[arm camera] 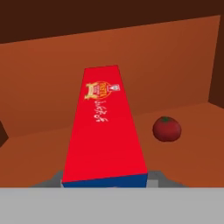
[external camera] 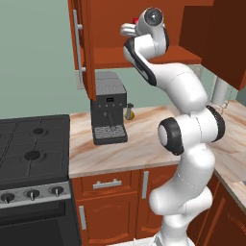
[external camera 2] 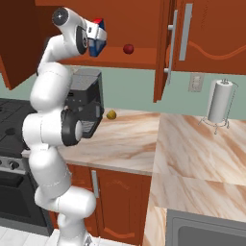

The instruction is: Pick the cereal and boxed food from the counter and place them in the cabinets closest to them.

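Observation:
The boxed food [arm camera: 103,131] is a long red box with a blue side and a gold logo. My gripper [arm camera: 105,183] is shut on its near end, with grey fingers [arm camera: 155,178] at either side. In the right base view the gripper [external camera 2: 98,33] holds the box [external camera 2: 97,41] inside the open reddish-brown wall cabinet [external camera 2: 137,63], just above its shelf. From the left base the hand [external camera: 129,30] reaches into the same cabinet [external camera: 110,57]. The cereal is out of view.
A red tomato [arm camera: 166,129] lies on the cabinet shelf, right of the box. The open doors [external camera: 84,43] [external camera 2: 163,48] flank the arm. Below stand a coffee machine [external camera: 109,108], a small yellowish object [external camera 2: 111,114], a stove [external camera: 31,144] and a paper towel roll [external camera 2: 220,101].

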